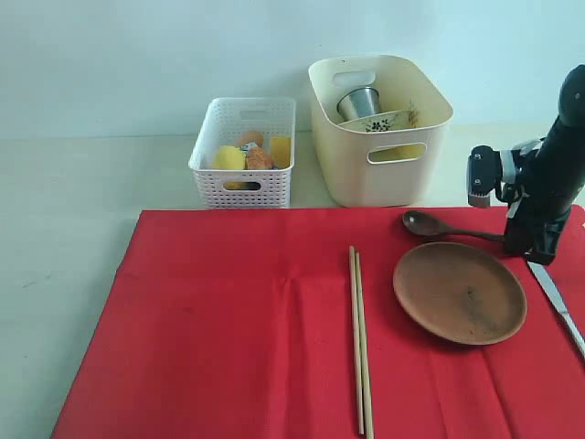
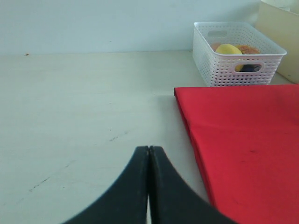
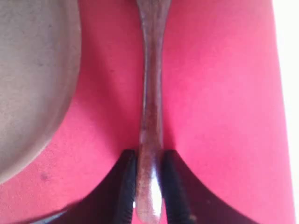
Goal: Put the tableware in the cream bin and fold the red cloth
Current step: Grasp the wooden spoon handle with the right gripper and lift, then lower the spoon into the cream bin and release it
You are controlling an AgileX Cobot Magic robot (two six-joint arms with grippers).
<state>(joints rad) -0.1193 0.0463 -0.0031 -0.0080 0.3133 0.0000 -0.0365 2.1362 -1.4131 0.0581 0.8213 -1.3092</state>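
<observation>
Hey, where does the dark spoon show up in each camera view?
Exterior view: dark spoon on the red cloth, right side, just above the brown plate.
Left wrist view: not in it.
Right wrist view: handle between the right tool and its fingers, beside the plate.
Shared landmark: the red cloth.

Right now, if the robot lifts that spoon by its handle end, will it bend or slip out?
The spoon looks hard and thin, so it probably stays stiff. Its handle shines, so it may slip in the right gripper. It is pinched near the handle's end, far from its scoop, so it might droop scoop-down.
</observation>
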